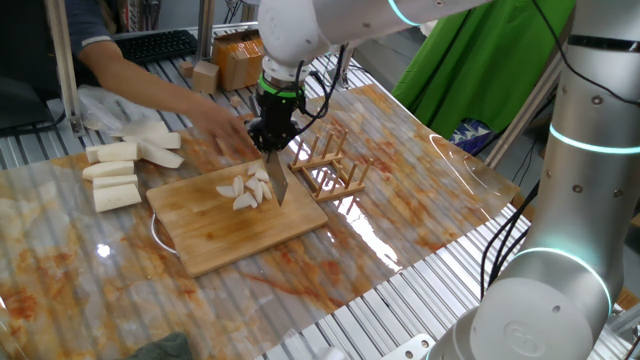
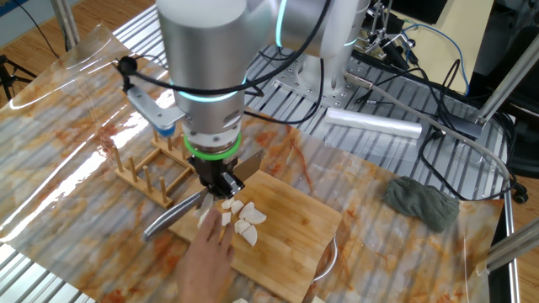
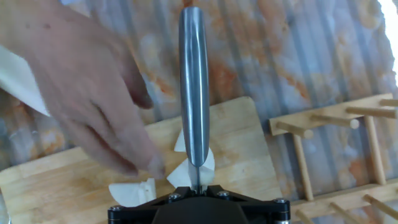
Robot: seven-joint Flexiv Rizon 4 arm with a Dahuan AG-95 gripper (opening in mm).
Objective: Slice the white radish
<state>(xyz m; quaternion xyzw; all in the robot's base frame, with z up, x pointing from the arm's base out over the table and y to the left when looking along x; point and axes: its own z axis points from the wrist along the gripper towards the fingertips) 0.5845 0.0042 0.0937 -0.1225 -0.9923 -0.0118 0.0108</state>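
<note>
The white radish lies as a small pile of thin pale slices (image 1: 248,188) (image 2: 244,220) (image 3: 132,191) on a wooden cutting board (image 1: 235,235) (image 2: 295,240) (image 3: 239,140). My gripper (image 1: 272,138) (image 2: 217,187) (image 3: 198,186) hangs right over the pile, shut on a steel knife (image 1: 277,182) (image 2: 173,216) (image 3: 194,93). The knife's blade points down at the board beside the slices. A person's hand (image 1: 205,112) (image 2: 206,261) (image 3: 87,93) reaches in next to the knife, over the slices, and hides part of them.
Several longer white radish sticks (image 1: 115,175) lie left of the board. A wooden peg rack (image 1: 335,165) (image 2: 156,172) (image 3: 336,155) stands close to the board's right side. A grey-green cloth (image 2: 425,202) and a plastic-film roll (image 2: 375,124) lie further off.
</note>
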